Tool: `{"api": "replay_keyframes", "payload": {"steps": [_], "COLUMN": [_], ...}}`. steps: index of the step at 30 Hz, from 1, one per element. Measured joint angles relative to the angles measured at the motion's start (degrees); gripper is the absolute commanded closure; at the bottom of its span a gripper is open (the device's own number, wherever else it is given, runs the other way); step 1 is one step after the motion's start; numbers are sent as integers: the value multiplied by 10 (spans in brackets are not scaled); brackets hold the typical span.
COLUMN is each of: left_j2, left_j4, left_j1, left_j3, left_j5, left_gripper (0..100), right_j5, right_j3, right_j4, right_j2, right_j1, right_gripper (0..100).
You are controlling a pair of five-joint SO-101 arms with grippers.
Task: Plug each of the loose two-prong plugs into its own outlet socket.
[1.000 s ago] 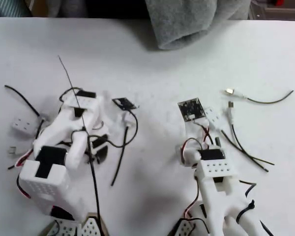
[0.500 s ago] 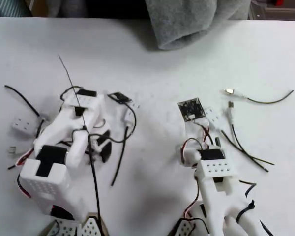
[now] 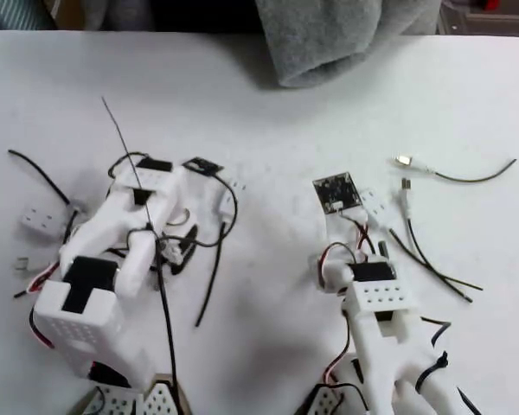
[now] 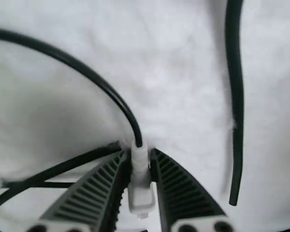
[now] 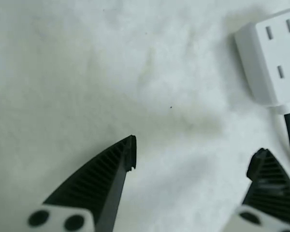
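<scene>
In the left wrist view my left gripper [image 4: 137, 154] is shut on a small white plug [image 4: 140, 181], and the plug's black cable [image 4: 87, 72] curves away over the white table. From the high view the left gripper [image 3: 181, 245] lies low beside its arm at the table's left. My right gripper [image 5: 195, 147] is open just above the table with nothing between its fingers. A white outlet block [image 5: 275, 63] lies just beyond one fingertip; it is the outlet block [image 3: 377, 206] beside the right arm's wrist. A second outlet block [image 3: 41, 220] lies at the far left.
Two loose plugs [image 3: 404, 161] [image 3: 406, 184] with black cables lie at the right. A loose black cable [image 3: 211, 277] runs beside the left arm. A grey cloth [image 3: 329, 39] hangs over the far edge. A thin black wire [image 3: 121, 138] slants over the left arm.
The left arm's wrist has turned, its camera board swinging left and away, and the dark fingers have drawn closer to each other. The right arm has kept still.
</scene>
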Motion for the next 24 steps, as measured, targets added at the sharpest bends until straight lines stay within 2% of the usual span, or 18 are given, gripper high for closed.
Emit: {"api": "replay_keyframes", "payload": {"steps": [8,17,24], "left_j2": [-11,-154,-176], "left_j4": [-4,-100,-104], "left_j1": [-1,-25,-37], "left_j3": [15,163,187], "left_j5": [0,7,39], "left_gripper": [905,842,841], "right_j5": [0,0,0], "right_j3": [0,0,0], "right_j4": [0,0,0], "right_j2": [0,0,0], "right_j1": [0,0,0], "right_gripper": [636,636,636]}}
